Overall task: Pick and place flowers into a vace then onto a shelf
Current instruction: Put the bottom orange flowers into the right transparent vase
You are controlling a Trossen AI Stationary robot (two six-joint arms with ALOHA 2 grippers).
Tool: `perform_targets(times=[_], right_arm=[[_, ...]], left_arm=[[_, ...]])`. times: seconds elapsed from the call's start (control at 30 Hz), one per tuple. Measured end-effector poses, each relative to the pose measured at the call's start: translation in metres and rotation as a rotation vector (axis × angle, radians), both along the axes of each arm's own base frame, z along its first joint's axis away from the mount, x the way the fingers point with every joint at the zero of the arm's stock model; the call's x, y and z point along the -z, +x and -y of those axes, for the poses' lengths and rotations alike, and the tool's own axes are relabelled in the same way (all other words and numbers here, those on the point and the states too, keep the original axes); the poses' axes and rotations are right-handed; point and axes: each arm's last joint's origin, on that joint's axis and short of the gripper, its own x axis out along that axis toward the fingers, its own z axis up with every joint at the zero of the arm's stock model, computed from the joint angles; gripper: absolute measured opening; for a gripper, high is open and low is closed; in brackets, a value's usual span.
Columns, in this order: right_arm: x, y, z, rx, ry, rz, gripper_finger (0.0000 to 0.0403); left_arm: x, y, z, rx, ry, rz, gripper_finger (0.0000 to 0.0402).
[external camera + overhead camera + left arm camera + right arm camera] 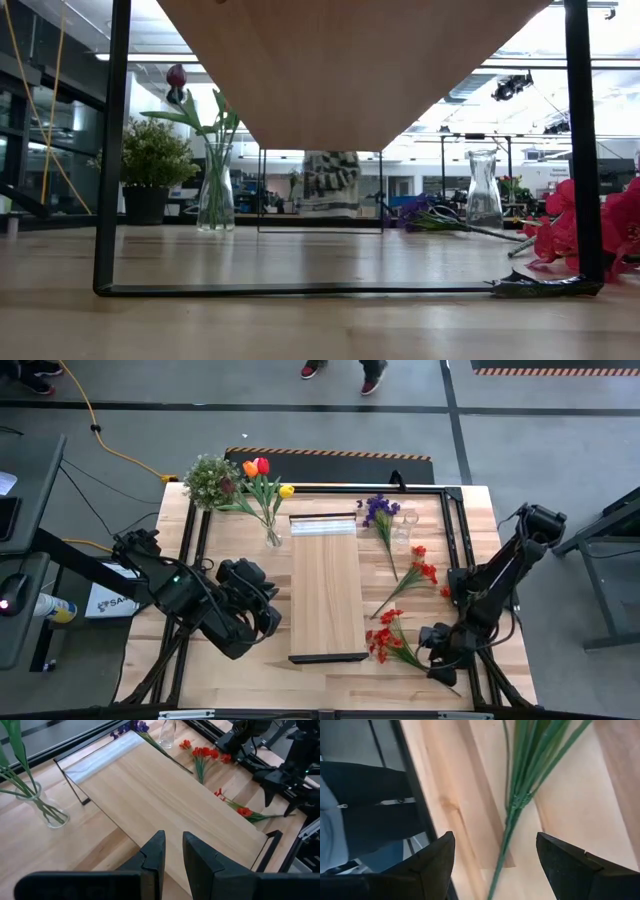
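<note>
The pale wooden shelf (325,595) stands on dark end frames in the middle of the table. A glass vase (272,538) left of its far end holds red, orange and yellow tulips (262,470). An empty glass vase (405,525) stands at the far right. A purple sprig (380,510) and red sprays (420,570) lie flat on the table right of the shelf. My right gripper (495,845) is open over the green stem (509,827) of the nearest red spray (390,640), one finger on either side, not touching. My left gripper (172,850) is narrowly open and empty, left of the shelf's near end.
A bushy green potted plant (212,480) stands at the far left corner. A dark metal frame (455,540) runs along the table's edges. A person's feet (345,370) show beyond the far edge. Bare tabletop lies left of the shelf.
</note>
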Motion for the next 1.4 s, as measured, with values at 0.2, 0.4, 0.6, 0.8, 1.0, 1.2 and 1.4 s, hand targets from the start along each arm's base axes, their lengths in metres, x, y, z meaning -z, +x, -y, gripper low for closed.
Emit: perform_targets(times=[0.2,0.4,0.6,0.8,1.0,1.2,1.4], right_arm=[[0.011,0.005,-0.001,-0.003,-0.027,-0.058,0.0268],[0.014,0.008,-0.004,0.001,-0.016,-0.047,0.0268],[0.014,0.010,-0.003,0.019,-0.021,-0.042,0.0268],[0.016,0.012,0.003,0.041,-0.057,-0.066,0.0268],[0.018,0.012,0.007,0.064,-0.105,-0.065,0.0268],[0.018,0.012,0.006,0.061,-0.098,-0.068,0.0268],[0.018,0.013,0.004,0.048,-0.071,-0.074,0.0268]], left_arm=[[0.000,0.000,0.000,0.000,0.001,0.000,0.0101],[0.000,0.000,0.000,0.003,0.003,-0.002,0.0101],[0.000,0.000,0.000,0.013,0.012,-0.009,0.0101],[0.000,0.000,0.000,0.022,0.017,-0.016,0.0101],[0.000,0.000,0.000,0.026,0.017,-0.019,0.0101],[0.000,0.000,0.000,0.045,0.022,-0.035,0.0101],[0.000,0.000,0.000,0.045,0.022,-0.035,0.0101]])
